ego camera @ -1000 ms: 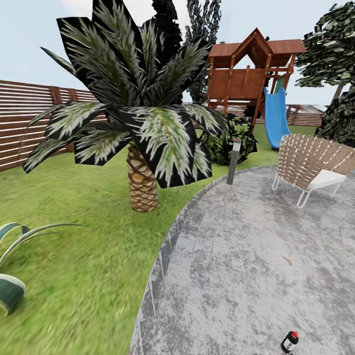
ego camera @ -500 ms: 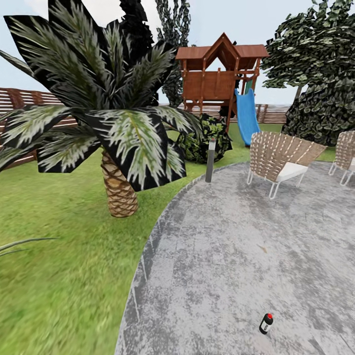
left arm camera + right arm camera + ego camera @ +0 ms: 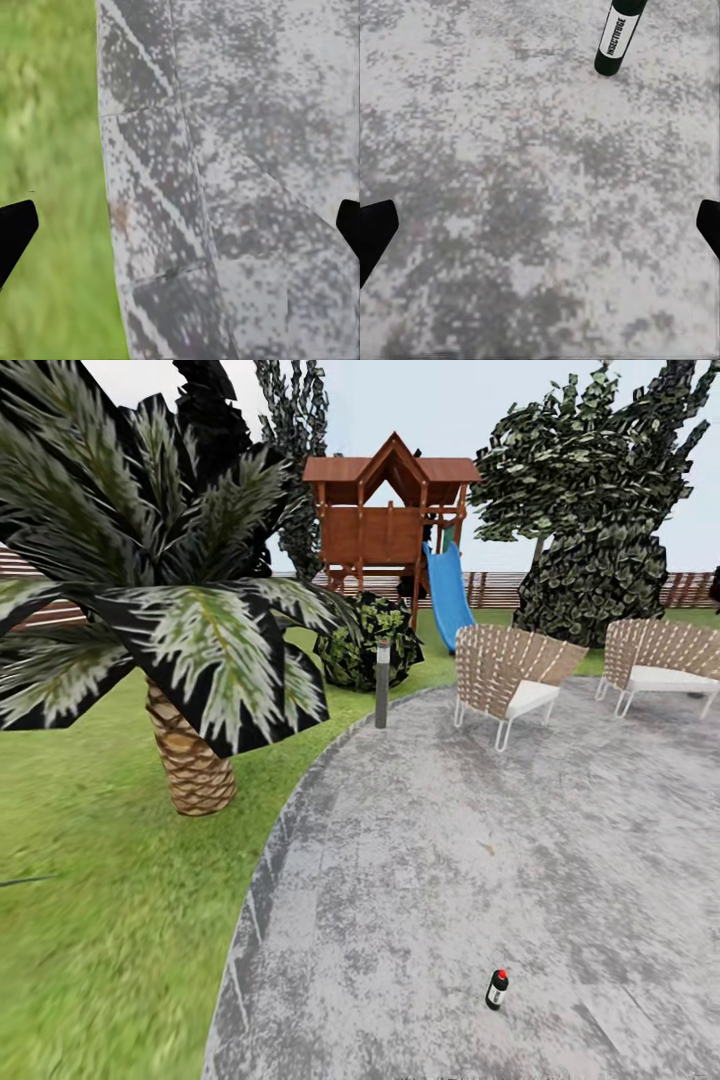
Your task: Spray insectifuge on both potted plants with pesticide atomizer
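The pesticide atomizer (image 3: 497, 989) stands upright on the grey stone patio (image 3: 480, 830) of the garden, low in the head view: a small dark bottle with a white label and a red top. In the right wrist view the atomizer (image 3: 617, 41) shows its label reading INSECTIFUGE, some way beyond my right gripper (image 3: 540, 232), which is open over bare stone. My left gripper (image 3: 180, 229) is open above the patio's edge where it meets the lawn (image 3: 45, 150). The potted plants are out of view.
A tall palm (image 3: 185, 760) stands on the lawn (image 3: 100, 900) at the left. A short lamp post (image 3: 381, 682), a dark bush (image 3: 365, 645) and two woven chairs (image 3: 510, 680) (image 3: 660, 665) ring the patio's far side. Behind are a play tower with a blue slide (image 3: 447, 595) and the slat fence (image 3: 600, 588).
The head camera has turned to the right, so the whole picture has shifted left. A second chair has come into sight, and the striped plant at the left has slid out.
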Available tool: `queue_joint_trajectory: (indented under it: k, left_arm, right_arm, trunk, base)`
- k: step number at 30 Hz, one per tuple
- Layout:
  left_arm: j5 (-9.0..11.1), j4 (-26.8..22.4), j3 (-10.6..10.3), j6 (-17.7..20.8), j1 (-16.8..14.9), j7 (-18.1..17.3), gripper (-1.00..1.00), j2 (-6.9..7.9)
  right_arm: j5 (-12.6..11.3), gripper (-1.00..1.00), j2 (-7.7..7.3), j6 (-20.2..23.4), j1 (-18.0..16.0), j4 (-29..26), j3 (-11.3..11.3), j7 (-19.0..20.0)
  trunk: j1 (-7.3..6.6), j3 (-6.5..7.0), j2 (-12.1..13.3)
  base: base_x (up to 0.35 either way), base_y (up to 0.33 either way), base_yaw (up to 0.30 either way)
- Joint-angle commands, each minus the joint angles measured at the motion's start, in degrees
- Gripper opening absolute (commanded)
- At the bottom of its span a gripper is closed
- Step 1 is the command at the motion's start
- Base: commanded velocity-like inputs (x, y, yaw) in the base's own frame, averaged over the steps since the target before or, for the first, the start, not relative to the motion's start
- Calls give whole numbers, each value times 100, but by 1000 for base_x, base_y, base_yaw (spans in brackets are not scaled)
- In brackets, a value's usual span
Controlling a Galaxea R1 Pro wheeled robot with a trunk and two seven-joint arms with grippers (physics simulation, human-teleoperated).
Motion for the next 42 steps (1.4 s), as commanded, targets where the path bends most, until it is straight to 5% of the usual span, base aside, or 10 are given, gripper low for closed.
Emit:
queue_joint_trajectory:
  k: [1, 17, 42]
  left_arm:
    - [9, -65, 5, -18, -4, 5, 100, 1]
    - [1, -109, 0, -20, 14, -52, 100, 24]
    - [1, -99, 12, -20, 16, -52, 100, 16]
  right_arm:
    - [1, 100, 3, -17, -4, 9, -2, -1]
    - [1, 100, 0, -18, -4, -2, -13, -7]
    - [-8, 100, -3, -5, -4, -22, -21, -7]
  trunk:
    - [-1, -5, -2]
    - [-1, -5, -2]
    - [-1, -18, -2]
  base:
    - [0, 0, -300]
    - [0, 11, -300]
    - [-10, 291, -300]
